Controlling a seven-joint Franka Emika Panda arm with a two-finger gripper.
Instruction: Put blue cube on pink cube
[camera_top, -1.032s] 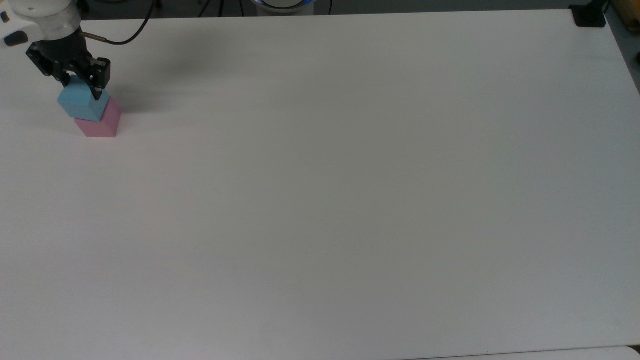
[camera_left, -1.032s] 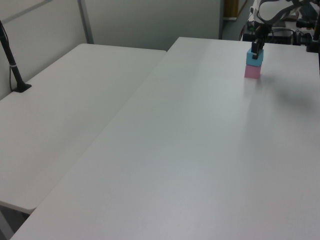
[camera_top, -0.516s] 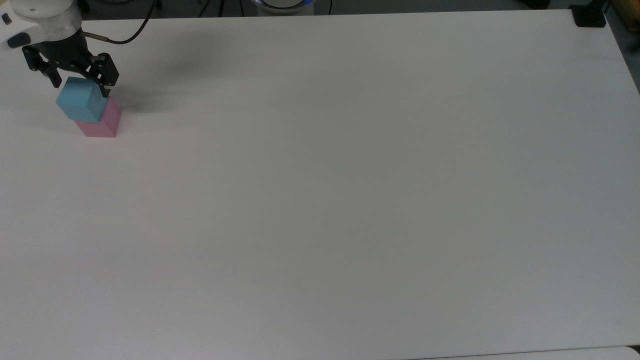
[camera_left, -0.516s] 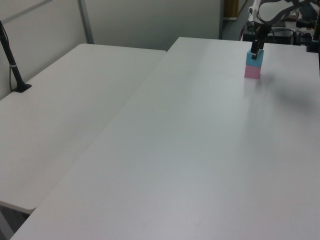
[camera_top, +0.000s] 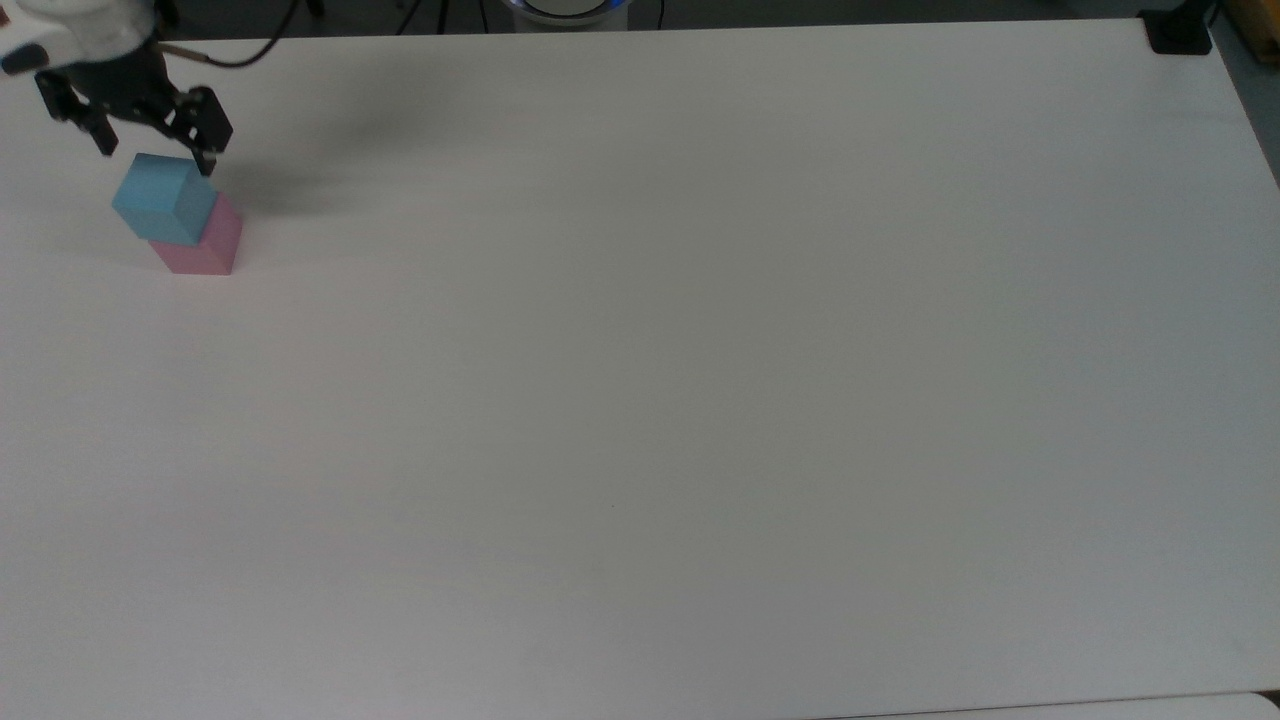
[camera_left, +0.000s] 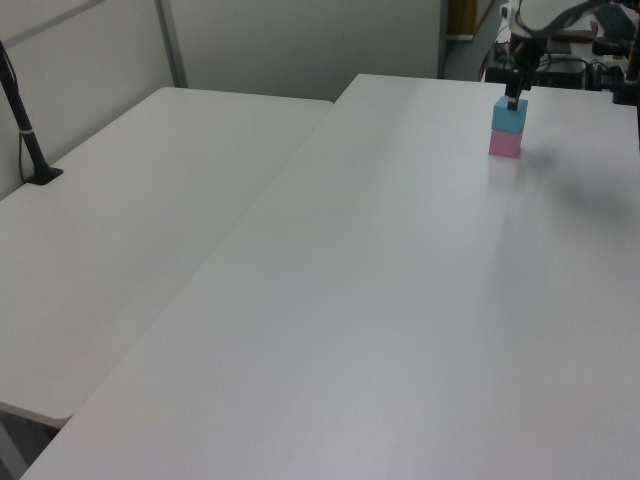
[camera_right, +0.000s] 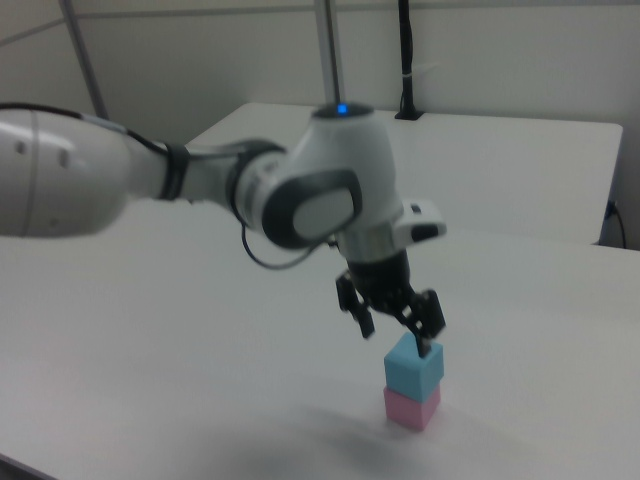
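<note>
Stacking looks finished: the blue cube sits on the pink cube near the far corner of the white table, at the top view's upper left. In the right view the blue cube rests squarely enough on the pink one, though the top view suggests it is turned a little against the pink cube's edges.

The gripper hangs just above the blue cube with its fingers spread apart and nothing between them. In the right view one fingertip appears very close to the cube's top edge, perhaps touching it; the pictures do not settle that.

The main risk is a snag on the way out. If the arm swings sideways before it has risen clear, that low fingertip could catch the blue cube's rim and slide or tip it off. A slightly twisted, light cube has little holding it in place.
</note>
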